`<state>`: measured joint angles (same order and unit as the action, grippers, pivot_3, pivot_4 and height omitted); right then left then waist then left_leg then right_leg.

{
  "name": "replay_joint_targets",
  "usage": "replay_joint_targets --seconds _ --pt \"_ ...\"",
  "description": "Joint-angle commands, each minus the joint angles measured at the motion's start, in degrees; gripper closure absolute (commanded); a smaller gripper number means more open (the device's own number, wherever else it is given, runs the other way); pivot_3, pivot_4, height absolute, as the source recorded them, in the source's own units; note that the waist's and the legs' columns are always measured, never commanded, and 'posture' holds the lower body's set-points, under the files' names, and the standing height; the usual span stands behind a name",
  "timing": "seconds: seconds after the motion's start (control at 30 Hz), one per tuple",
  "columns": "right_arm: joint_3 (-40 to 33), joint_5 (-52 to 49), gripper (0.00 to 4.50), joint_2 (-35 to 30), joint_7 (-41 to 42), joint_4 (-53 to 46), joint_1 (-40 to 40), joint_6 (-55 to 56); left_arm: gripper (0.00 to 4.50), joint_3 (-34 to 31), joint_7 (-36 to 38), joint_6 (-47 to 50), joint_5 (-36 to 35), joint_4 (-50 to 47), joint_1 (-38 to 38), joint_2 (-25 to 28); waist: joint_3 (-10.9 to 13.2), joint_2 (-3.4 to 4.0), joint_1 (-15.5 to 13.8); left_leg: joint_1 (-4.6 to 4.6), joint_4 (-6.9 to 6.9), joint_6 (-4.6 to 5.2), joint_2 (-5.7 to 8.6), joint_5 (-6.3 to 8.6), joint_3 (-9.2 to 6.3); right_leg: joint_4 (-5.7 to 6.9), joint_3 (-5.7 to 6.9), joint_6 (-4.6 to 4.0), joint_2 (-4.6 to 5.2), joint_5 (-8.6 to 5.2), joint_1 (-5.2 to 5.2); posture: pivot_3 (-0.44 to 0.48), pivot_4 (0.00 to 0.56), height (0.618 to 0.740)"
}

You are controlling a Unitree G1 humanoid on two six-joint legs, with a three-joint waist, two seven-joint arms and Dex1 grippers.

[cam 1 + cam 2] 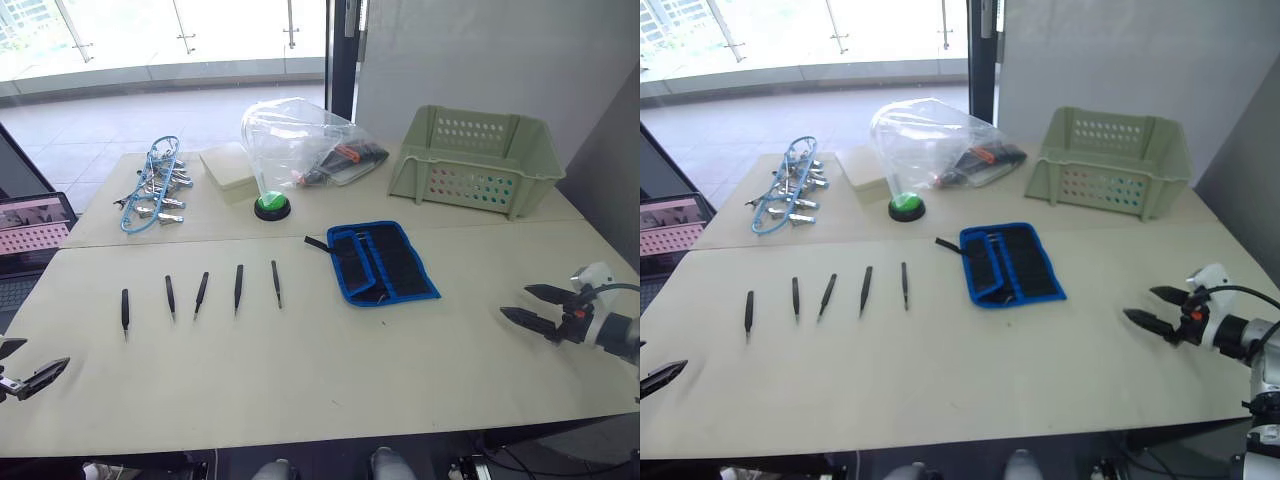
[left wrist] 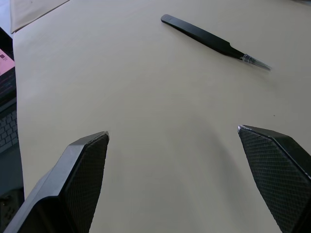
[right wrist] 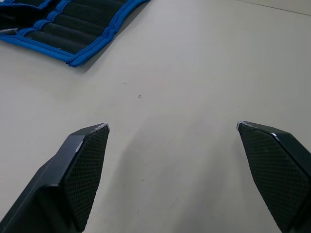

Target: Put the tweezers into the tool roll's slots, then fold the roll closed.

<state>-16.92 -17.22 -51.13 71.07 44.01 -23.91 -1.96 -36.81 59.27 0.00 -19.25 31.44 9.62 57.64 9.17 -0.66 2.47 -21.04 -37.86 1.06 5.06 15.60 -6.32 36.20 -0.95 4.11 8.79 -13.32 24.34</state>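
Tweezers [image 1: 201, 294], five, light, stiff, slippery, lying left of the tool roll [image 1: 382, 262]; I am holding both claws, left [image 1: 28, 379] and right [image 1: 537, 306], released and empty, reckoning on pinching each mid-shaft.

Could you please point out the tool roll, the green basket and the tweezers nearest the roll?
tool roll [image 1: 385, 262], left eye view, open inner face.
green basket [image 1: 470, 186], left eye view, front wall.
nearest tweezers [image 1: 276, 283], left eye view, mid-shaft.
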Motion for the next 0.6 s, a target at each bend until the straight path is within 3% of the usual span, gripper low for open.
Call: replay_joint_targets --seconds 0.03,0.13,0.33,0.47,0.6 --pt "-2.05 -1.96 0.04 -1.13 0.22 -2.11 0.63 -0.76 0.00 -0.50 2.00 2.35 -2.52 -2.63 -0.72 0.64 0.00 0.00 0.00 0.00 0.00 0.00 0.00 0.00 0.00 0.00 0.00 0.00 0.00 0.00 0.00 0.000 0.150 0.740" --pt "-2.32 -2.63 0.04 -0.48 -0.38 -4.65 2.33 -2.37 0.00 -0.29 5.64 8.35 -7.67 -8.99 -2.63 0.39 0.00 -0.01 -0.38 -0.01 -0.02 0.00 0.01 0.00 0.00 0.00 0.01 0.01 0.00 0.01 -0.02 0.000 0.150 0.740" --pt "-2.80 -8.81 0.04 3.33 -6.29 -20.79 6.78 -17.71 0.00 3.82 7.51 19.09 -14.54 -26.52 -5.95 0.11 -0.01 -0.03 -0.70 -0.02 -0.11 -0.01 -0.02 0.00 -0.03 0.00 -0.02 0.01 0.00 0.10 -0.04 0.000 0.150 0.740" --pt "-4.51 -13.01 0.04 7.22 -13.76 -32.30 8.85 -26.09 0.00 8.08 6.79 25.34 -17.81 -36.23 -8.66 -0.18 -0.01 -0.02 -0.55 -0.05 -0.11 -0.01 -0.07 0.00 -0.05 0.00 -0.03 -0.01 -0.04 0.11 0.00 0.000 0.150 0.740" --pt "-3.62 -12.30 0.04 14.67 -30.36 -46.77 7.76 -32.39 0.00 15.73 5.20 30.85 -20.76 -46.70 -13.57 -0.98 -0.01 -0.02 -0.55 -0.06 -0.11 -0.02 -0.05 -0.01 -0.04 0.02 -0.10 -0.01 -0.06 0.13 0.04 0.000 0.150 0.740"
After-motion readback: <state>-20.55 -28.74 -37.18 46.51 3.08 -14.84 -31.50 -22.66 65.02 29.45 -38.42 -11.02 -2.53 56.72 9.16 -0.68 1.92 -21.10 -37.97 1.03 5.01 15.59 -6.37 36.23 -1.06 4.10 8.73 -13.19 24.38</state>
